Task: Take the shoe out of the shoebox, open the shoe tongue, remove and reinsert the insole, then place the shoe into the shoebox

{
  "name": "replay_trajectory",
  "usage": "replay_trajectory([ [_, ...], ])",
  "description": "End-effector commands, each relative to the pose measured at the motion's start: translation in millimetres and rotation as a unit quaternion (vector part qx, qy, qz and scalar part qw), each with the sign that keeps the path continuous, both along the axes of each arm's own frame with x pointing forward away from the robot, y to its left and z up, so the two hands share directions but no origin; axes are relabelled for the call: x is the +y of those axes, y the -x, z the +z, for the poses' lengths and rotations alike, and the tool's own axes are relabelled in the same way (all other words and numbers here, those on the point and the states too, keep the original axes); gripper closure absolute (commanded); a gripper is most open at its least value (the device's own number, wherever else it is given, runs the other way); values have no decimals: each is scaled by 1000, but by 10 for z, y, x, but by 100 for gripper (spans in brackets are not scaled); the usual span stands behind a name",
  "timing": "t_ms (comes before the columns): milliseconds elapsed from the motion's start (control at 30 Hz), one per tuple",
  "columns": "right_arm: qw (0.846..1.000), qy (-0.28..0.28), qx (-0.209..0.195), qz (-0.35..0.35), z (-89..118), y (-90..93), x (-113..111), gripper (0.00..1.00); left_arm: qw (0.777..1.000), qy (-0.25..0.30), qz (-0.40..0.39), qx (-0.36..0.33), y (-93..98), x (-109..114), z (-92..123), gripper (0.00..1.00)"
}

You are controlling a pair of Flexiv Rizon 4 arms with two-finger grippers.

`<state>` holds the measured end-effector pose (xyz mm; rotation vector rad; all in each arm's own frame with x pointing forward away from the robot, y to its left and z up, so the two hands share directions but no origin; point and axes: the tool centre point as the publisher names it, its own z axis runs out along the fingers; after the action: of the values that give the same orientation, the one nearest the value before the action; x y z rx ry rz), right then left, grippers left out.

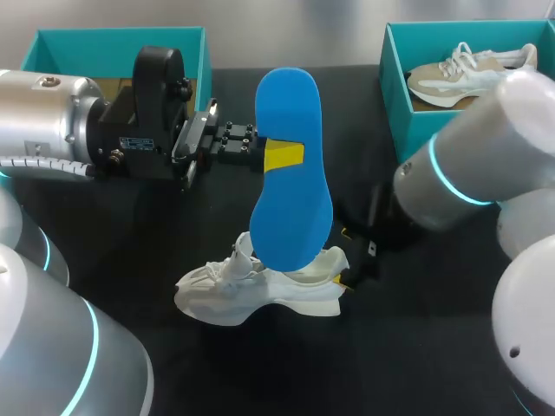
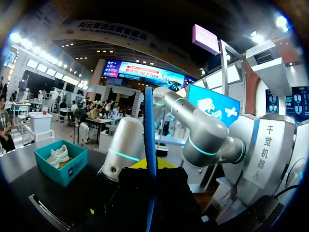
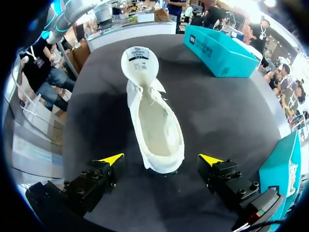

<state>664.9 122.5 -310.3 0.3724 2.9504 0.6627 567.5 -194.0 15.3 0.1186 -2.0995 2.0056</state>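
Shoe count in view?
2. A white shoe on the table under the blue insole; a second shoe in the right shoebox. The left arm partly hides the left shoebox, so more may be inside.

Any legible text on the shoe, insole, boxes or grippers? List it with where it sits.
Only the shoe's label is legible enough to quote.
White mesh shoe, raised tongue: round printed label, "The Intelligent Choice".
Teal cardboard shoebox, side wall: white print, blurred.
Left gripper, black housing behind it: blue sticker, too small.
Blue foam insole: none.
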Motion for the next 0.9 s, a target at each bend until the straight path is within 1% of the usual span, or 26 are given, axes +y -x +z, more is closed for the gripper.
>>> replay_trajectory([
  [33,966,250,62,-6,12,-34,106,0,1000,-1,1,0,9,2,-3,100],
  [100,964,258,61,-5,13,-38,116,0,1000,-1,1,0,9,2,-3,100],
  [433,964,259,61,2,-1,-49,134,0,1000,-1,1,0,9,2,-3,100],
  [900,968,242,58,2,-5,-67,174,0,1000,-1,1,0,9,2,-3,100],
])
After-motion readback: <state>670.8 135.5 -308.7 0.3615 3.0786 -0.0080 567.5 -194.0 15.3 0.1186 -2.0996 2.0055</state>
